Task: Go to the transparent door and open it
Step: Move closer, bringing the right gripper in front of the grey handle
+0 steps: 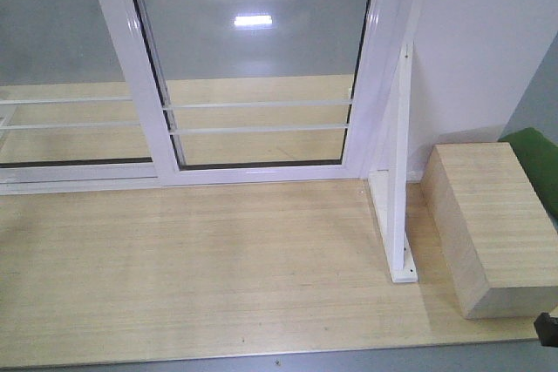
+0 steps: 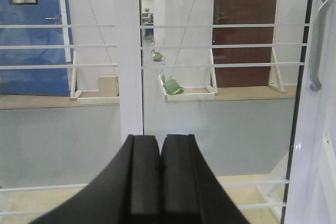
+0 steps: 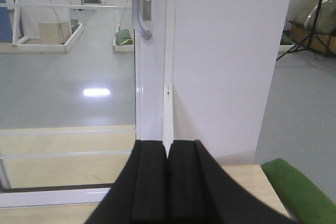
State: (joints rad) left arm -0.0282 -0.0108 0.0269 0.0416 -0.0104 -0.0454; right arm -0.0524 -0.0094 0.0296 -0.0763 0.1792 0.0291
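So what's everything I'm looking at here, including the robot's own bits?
transparent door: one, clear glass in white frame, centre
handle: one, grey, on the door's right rail
second glass panel: one, white-framed, left of the door
support bracket: one, white, right of the door
wooden block: one, pale, on the floor at right
green object: one, beside the block, partly cut off
wooden floor: one, pale, foreground
left gripper: one, black, jaws shut
right gripper: one, black, jaws shut
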